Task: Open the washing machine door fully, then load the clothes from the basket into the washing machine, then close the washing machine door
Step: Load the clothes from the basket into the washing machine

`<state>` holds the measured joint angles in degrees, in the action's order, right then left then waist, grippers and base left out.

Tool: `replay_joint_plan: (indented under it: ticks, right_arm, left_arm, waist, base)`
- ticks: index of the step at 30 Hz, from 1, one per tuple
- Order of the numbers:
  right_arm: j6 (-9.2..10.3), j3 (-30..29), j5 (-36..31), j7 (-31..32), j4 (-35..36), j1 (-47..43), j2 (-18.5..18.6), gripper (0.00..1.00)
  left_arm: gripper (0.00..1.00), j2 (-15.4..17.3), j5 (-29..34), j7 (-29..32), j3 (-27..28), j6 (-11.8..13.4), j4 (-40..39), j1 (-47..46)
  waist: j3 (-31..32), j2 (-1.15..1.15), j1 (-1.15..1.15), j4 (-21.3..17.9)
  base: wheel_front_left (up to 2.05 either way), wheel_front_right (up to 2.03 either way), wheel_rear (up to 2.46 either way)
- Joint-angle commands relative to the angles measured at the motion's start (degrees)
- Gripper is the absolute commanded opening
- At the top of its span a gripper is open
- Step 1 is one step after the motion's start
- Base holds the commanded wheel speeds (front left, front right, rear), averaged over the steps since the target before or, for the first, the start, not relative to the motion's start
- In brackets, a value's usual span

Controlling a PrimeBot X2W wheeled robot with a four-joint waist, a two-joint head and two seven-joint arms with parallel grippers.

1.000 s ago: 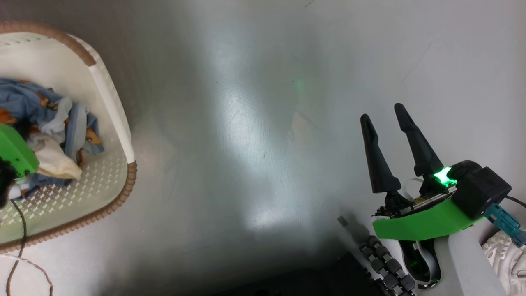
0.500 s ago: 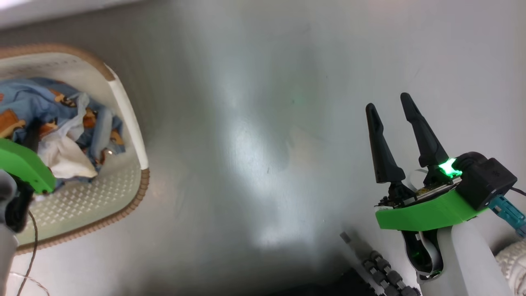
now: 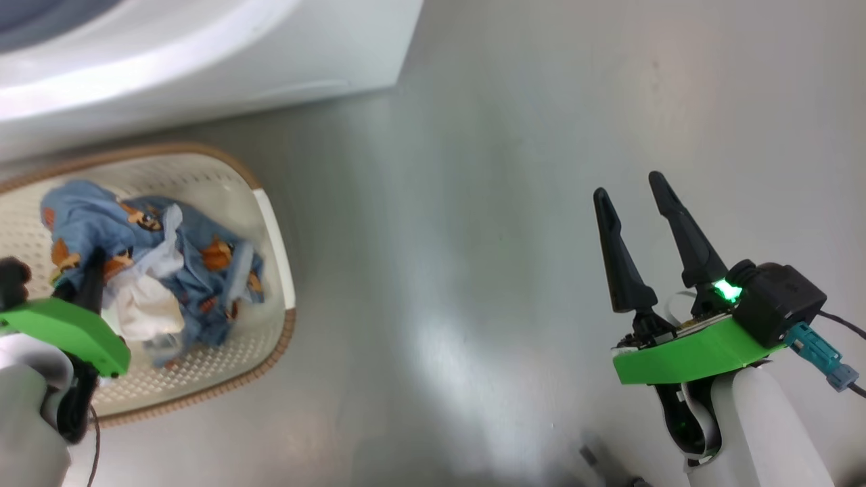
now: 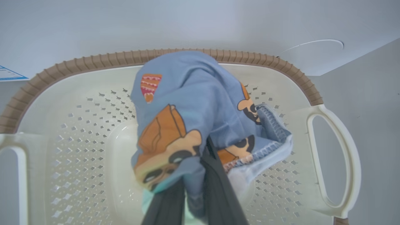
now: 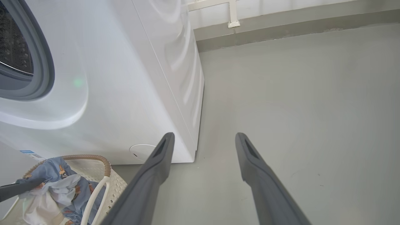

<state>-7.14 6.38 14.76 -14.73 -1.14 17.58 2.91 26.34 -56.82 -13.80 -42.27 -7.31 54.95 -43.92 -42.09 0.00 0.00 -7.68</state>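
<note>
Grey glossy floor runs up to the white washing machine. The basket stands on the floor just beside its lower front, holding the clothes. My left gripper is clenched on the clothes inside the basket. My right gripper hangs spread wide over bare floor, well apart.

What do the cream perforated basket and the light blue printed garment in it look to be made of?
The cream perforated basket: moulded plastic, sheen, punched holes; its brown rim looks woven, likely moulded too. The light blue printed garment: soft matte knit, probably cotton; folds, stitched hem.
</note>
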Motion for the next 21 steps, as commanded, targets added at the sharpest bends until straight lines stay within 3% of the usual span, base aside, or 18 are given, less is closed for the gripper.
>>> replay_joint_plan:
  ticks: [1, 16, 21]
  right_arm:
    - [-0.35, 0.90, -0.17, -0.27, 0.55, -2.62, -0.03, 1.00]
    - [-0.35, 0.33, -0.34, -0.27, -2.13, -5.55, -0.03, 1.00]
    - [-0.35, -0.12, -0.44, -0.27, -3.14, -6.75, -0.03, 1.00]
  left_arm:
    - [0.00, 2.37, 0.61, -0.98, 1.43, -0.18, -0.26, 2.10]
    - [0.00, 1.18, 17.81, -1.18, 16.08, 5.18, -17.11, 15.20]
    - [0.00, -0.55, 23.57, -1.19, 23.52, 6.85, -26.15, 22.08]
  waist:
    - [7.03, 0.00, 0.00, 1.92]
    - [19.50, 0.00, 0.00, 4.23]
    - [23.75, 0.00, 0.00, 4.97]
  base:
    - [0.00, 0.00, 0.00]
    - [0.00, 0.00, 0.00]
    - [0.00, 0.00, 0.00]
